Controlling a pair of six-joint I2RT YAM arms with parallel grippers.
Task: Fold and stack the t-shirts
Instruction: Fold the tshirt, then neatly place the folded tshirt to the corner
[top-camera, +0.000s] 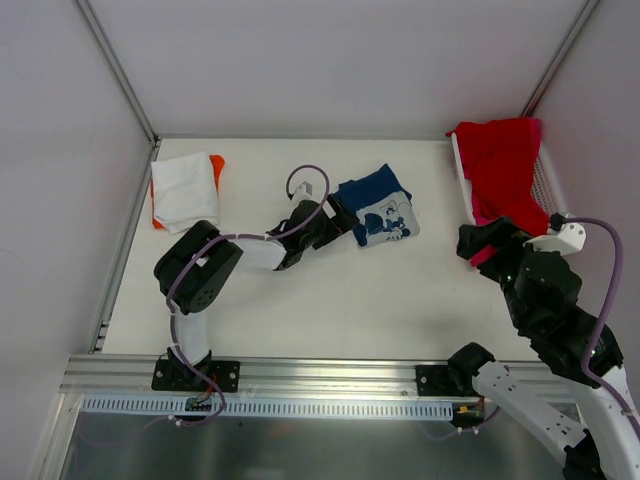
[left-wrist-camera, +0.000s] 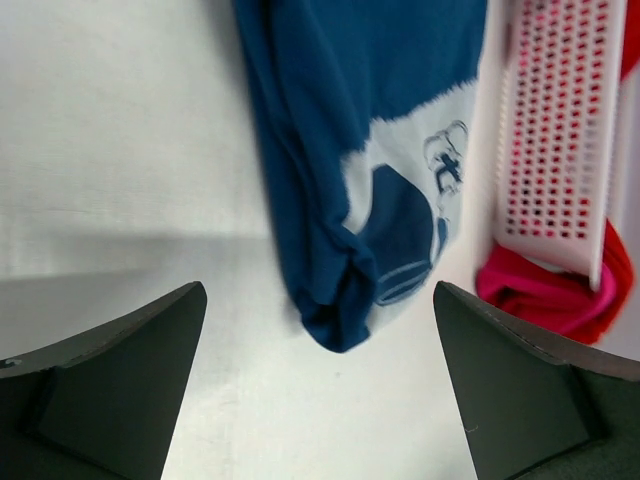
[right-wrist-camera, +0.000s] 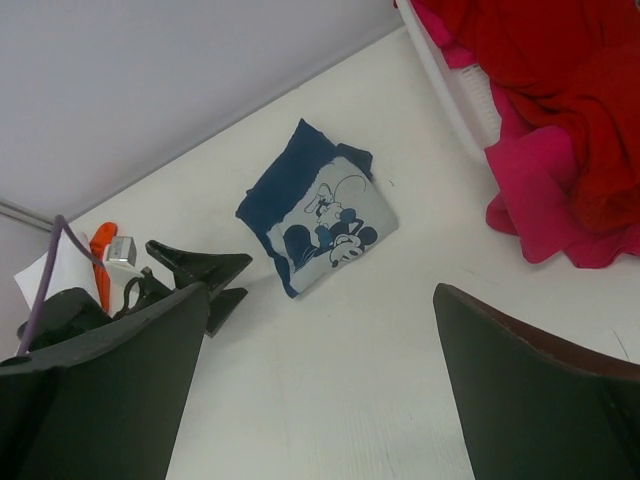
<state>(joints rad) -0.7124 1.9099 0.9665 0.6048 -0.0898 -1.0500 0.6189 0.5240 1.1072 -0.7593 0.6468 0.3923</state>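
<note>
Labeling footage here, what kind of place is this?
Probably a lab test cell: a white table, blank enclosure walls, and arms bolted to a metal rail.

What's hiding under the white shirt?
An orange t-shirt lies under the folded white t-shirt. Only its edges peek out at two corners. The white one covers the rest, so anything else beneath cannot be seen.

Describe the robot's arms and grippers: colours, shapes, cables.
The left arm and right arm alternate black joints with white links. A purple cable loops along each to the wrist. The fingers are dark, flat and wedge-shaped, tapering to a point.
</note>
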